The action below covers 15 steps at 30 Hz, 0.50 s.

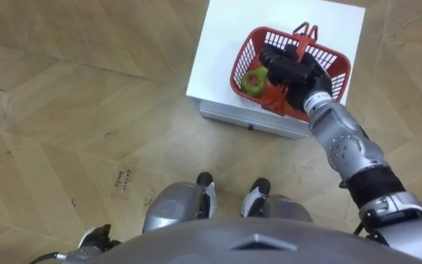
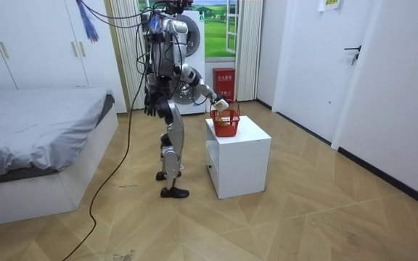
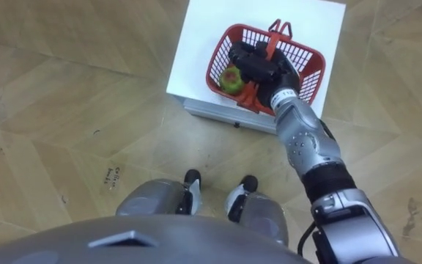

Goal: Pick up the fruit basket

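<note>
— Where is the fruit basket (image 1: 242, 60)?

— On the white counter (image 1: 218, 44), ahead of the robot's feet and a little to its right. Its long axis runs across the robot's front.

— Which hand is nearer?

— The right hand (image 1: 290, 70). It is directly over the basket, fingers reaching across toward a green fruit (image 1: 253, 81). The left hand (image 2: 149, 109) hangs at the robot's side, well apart.

— Has it got the handle (image 1: 304, 31)?

— I cannot tell. One red handle stands up just beyond the hand, but whether the fingers wrap it is unclear.
</note>
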Available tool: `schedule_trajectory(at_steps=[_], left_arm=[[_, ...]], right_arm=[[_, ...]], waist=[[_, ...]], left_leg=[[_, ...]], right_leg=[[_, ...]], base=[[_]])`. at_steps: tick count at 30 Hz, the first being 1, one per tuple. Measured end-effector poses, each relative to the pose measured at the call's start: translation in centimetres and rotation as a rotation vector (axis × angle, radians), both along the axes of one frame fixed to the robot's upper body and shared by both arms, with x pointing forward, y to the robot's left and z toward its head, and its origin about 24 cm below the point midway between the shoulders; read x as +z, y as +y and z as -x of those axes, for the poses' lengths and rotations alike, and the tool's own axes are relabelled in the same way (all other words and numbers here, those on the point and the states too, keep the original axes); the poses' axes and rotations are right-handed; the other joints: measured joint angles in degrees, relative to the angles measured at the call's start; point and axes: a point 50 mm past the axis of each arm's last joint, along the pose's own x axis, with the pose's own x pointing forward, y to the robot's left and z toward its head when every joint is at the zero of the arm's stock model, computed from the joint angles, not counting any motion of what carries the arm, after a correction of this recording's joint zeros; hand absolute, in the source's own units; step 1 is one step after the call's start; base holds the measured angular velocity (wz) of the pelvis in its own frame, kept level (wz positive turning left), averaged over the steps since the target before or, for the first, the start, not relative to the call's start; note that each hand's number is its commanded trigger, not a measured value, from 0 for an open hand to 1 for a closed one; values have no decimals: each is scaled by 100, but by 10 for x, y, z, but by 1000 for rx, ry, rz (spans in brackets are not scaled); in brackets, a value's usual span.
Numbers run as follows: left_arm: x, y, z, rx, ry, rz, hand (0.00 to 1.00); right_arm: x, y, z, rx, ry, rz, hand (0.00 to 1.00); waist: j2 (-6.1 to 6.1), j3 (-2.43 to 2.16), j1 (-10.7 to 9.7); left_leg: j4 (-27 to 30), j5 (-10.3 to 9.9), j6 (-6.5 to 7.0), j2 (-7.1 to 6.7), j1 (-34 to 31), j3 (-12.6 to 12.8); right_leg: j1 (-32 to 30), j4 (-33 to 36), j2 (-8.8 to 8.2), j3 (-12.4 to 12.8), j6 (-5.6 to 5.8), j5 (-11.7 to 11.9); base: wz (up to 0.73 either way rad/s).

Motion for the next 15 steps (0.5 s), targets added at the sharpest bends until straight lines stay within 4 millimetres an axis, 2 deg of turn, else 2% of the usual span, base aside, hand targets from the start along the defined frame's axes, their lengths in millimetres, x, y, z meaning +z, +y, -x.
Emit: schedule_trajectory(at_steps=[7,15], left_arm=[[0,0,0,0,2,5,0],[0,0,0,1,3,15,0]], right_arm=[[-4,-5,-2,-26,24,-18,0],[0,-8,-7,-28,11,-20,0]], waist=[[-65,38,0],[-82,33,-16]], left_leg=[[1,11,18,-22,-43,10],[2,15,26,-31,-54,12]], right_leg=[[-28,21,-42,-9,8,-6],[-26,3,-52,-70,35,-22]], base=[[1],[3]])
